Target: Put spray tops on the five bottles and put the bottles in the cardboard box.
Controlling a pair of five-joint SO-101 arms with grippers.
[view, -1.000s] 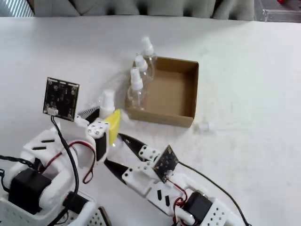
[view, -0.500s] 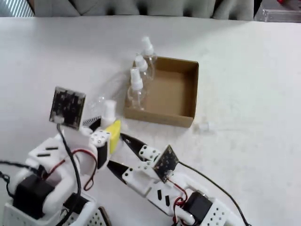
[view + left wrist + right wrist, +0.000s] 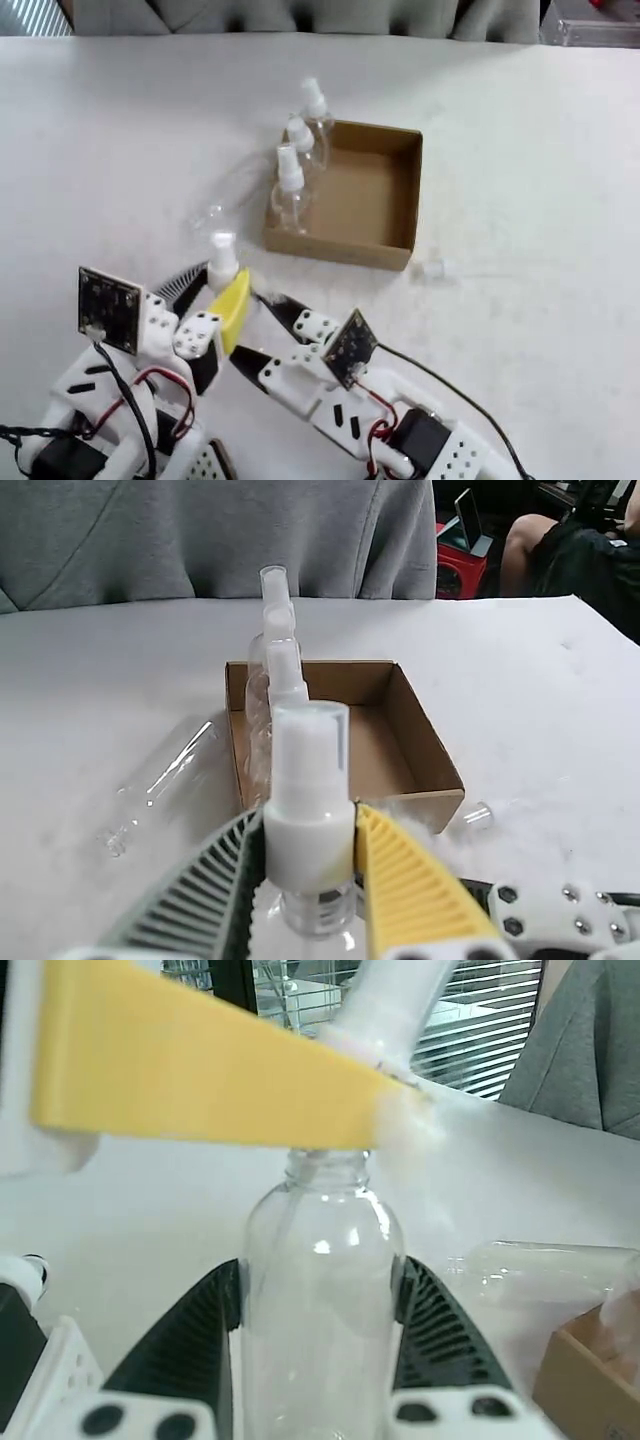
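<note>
The right gripper (image 3: pixel 320 1272) is clamped on the body of a clear bottle (image 3: pixel 318 1300). Its black fingers press either side, so the bottle stands upright with its neck free, a grip that appears meant to steady it while the other arm works from above. The left gripper (image 3: pixel 308 852) is closed on a white spray top (image 3: pixel 306 780), pinched between its grey ridged finger and its yellow one. It holds low on the collar, which leaves the nozzle clear. The spray top sits tilted, a little to one side of the bottle's open neck. The right wrist view shows bare threads just under the yellow finger, so the top is not yet lined up or pressed home.

In the high view both arms lie at the near edge of the table (image 3: pixel 520 150). The left arm is folded low at the corner, its fingers pointing toward the box. The right arm comes in from the middle with its fingers aimed across toward the left gripper, so the two meet at the bottle, one above the other.

The cardboard box (image 3: pixel 340 250) sits open just beyond them. Three capped bottles (image 3: pixel 291 195) stand in a row along its wall on the left arm's side; whether they are just inside it or against it outside is hard to tell. A fifth bottle (image 3: pixel 213 210) lies on its side with no top, beside the box. A small clear piece (image 3: pixel 435 268) rests near the box's far front corner.
</note>
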